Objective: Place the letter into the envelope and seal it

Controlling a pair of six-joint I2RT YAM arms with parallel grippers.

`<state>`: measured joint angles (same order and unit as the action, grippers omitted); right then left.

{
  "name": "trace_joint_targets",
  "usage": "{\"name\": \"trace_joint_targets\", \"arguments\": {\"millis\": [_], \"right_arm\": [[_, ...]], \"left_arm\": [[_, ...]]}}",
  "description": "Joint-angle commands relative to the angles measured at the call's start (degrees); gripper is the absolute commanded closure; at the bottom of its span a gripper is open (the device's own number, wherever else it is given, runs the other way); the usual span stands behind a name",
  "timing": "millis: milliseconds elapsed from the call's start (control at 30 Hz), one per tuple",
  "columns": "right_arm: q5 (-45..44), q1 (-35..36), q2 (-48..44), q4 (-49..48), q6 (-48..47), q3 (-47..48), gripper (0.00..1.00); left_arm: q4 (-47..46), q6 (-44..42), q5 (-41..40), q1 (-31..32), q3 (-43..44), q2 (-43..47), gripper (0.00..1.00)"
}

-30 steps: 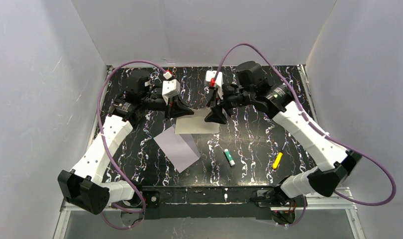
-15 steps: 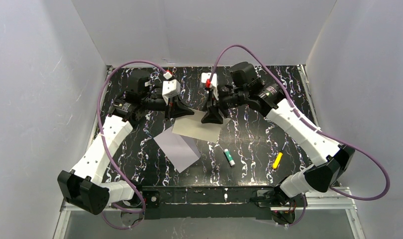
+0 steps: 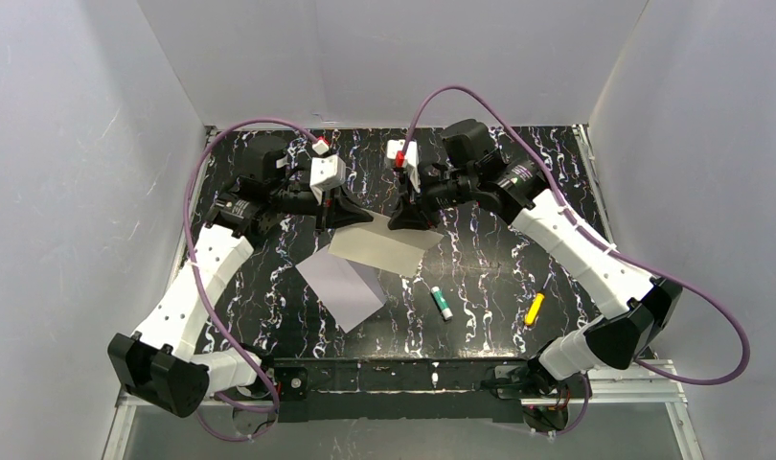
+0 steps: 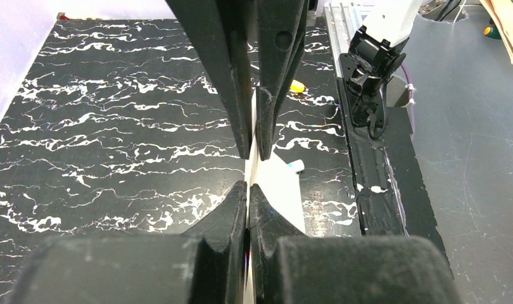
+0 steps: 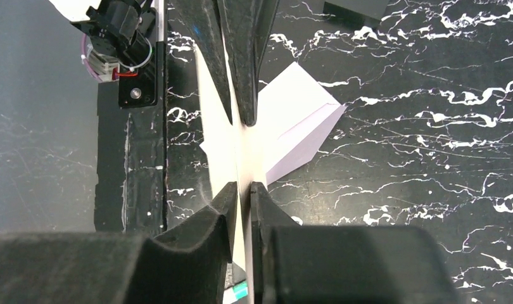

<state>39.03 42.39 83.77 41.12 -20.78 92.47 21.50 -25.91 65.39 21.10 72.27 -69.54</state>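
Early going: the left gripper (image 3: 350, 218) and right gripper (image 3: 410, 220) each pinch the far edge of the letter (image 3: 384, 251), just far-right of the envelope (image 3: 341, 287) (lying flat, seemingly empty), so inserting and sealing remain.

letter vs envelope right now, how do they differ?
Grip: the letter is pinched at its far edge by the left gripper and the right gripper; the envelope is in neither.
Pose: the letter is lifted at that edge; the envelope lies flat on the table.
Colour: the letter is tan, the envelope pale lavender.
Shared: both are thin paper of similar size, and they overlap in the top view.
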Motion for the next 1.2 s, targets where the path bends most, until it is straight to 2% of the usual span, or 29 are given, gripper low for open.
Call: {"name": "trace_joint_targets", "arguments": {"millis": [0, 133, 233, 300, 333, 400, 433, 467, 500, 567, 600, 667, 767, 833, 933, 1167], "right_arm": [[-0.1, -0.2, 0.8, 2.3, -0.1, 2.7, 0.76], [-0.4, -0.2, 1.7, 4.4, -1.1, 4.0, 0.79], [-0.5, -0.2, 1.3, 4.3, -1.0, 4.0, 0.98], [-0.8, -0.2, 0.9, 3.4, -0.6, 4.0, 0.99], [-1.6, -0.2, 0.5, 2.2, 0.1, 3.6, 0.99], [-5.4, -0.3, -0.9, -2.3, 3.2, 2.1, 0.99], [-8.3, -0.3, -1.9, -5.5, 5.1, 0.8, 0.99], [-11.3, -0.3, -3.1, -8.6, 7.4, -0.5, 0.99], [-14.2, -0.2, -4.2, -12.0, 9.8, -1.8, 0.99], [-20.0, -0.3, -6.6, -18.7, 15.3, -4.6, 0.99], [-21.5, -0.3, -7.7, -22.0, 17.4, -6.0, 0.99], [-24.1, -0.3, -9.7, -28.1, 22.7, -8.5, 0.99], [-26.4, -0.3, -11.5, -37.0, 30.9, -11.1, 0.99], [-27.1, -0.3, -12.3, -43.2, 36.5, -13.2, 0.99], [-26.3, -0.3, -12.4, -50.9, 44.1, -14.7, 0.99], [-21.8, -0.3, -11.4, -56.2, 49.4, -12.4, 0.99]], "left_arm": [[-0.6, 0.2, 1.8, -0.4, 1.8, 2.7, 1.00], [0.4, -0.6, 1.4, -0.6, 2.1, 2.9, 1.00], [0.5, -0.5, 1.4, -0.7, 2.4, 3.0, 1.00], [-0.8, 1.4, 0.4, -0.7, 2.3, 3.2, 0.99], [-2.2, 3.9, -1.4, -0.7, 2.0, 3.4, 0.87], [-5.7, 8.0, -6.2, -0.7, 0.5, 4.3, 0.46], [-8.1, 9.8, -9.5, -0.7, -0.7, 5.0, 0.31], [-10.7, 11.4, -13.7, -0.7, -2.4, 6.0, 0.19], [-13.9, 13.2, -18.2, -0.7, -4.2, 7.0, 0.11], [-20.5, 18.0, -28.8, -0.7, -8.3, 8.7, 0.02], [-23.6, 20.7, -33.8, -0.6, -9.6, 9.2, 0.02], [-23.9, 24.9, -41.7, -0.7, -8.6, 9.4, 0.02], [-20.6, 39.7, -52.8, -0.7, -4.6, 8.9, 0.02], [-21.0, 45.3, -49.1, -0.7, -3.8, 8.7, 0.02], [-28.0, 51.7, -41.1, -0.7, -5.3, 9.0, 0.02], [-26.8, 52.3, -32.9, -0.9, -2.1, 9.0, 0.00]]}}
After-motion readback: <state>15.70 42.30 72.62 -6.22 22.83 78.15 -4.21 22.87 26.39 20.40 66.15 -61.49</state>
